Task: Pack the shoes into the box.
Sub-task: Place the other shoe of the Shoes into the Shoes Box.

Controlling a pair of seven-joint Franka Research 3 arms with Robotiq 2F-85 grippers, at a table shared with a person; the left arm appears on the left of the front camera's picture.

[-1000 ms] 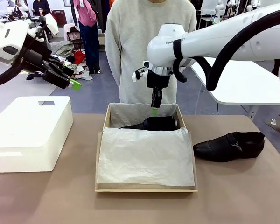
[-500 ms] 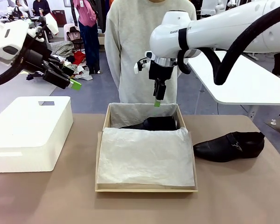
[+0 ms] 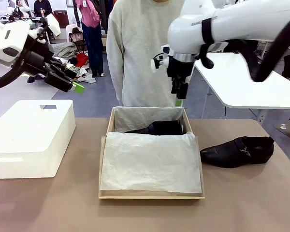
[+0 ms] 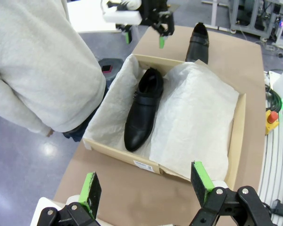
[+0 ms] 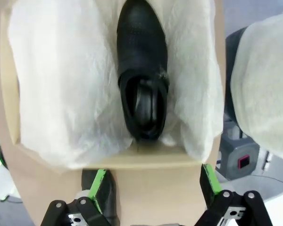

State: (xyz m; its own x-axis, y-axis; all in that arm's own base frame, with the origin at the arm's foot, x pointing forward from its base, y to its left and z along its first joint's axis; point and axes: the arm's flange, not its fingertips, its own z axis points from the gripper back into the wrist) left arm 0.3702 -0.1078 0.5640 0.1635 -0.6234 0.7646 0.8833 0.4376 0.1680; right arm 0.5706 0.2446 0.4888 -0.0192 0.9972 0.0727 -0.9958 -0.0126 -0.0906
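Note:
The tan cardboard box (image 3: 150,195) sits mid-table, lined with white tissue paper (image 3: 150,162). One black shoe (image 3: 158,128) lies along its far wall, also seen as shoe (image 4: 144,107) and shoe (image 5: 142,70). The other black shoe (image 3: 237,151) rests on the table right of the box, its toe towards it. My right gripper (image 3: 178,96) hangs open above the box's far right corner, holding nothing; its fingers (image 5: 98,186) frame the box's end wall. My left gripper (image 3: 70,84) is open and high at the left, its pads (image 4: 90,192) wide apart.
A white plastic bin (image 3: 31,137) stands on the table's left. A person in a pale sweater (image 3: 145,53) stands right behind the box's far edge. A white table (image 3: 246,82) is behind at the right. Bare tabletop lies in front of the box.
My right gripper has risen and shifted right, away from the shoe in the box. The shoes, the box and my left arm have not moved.

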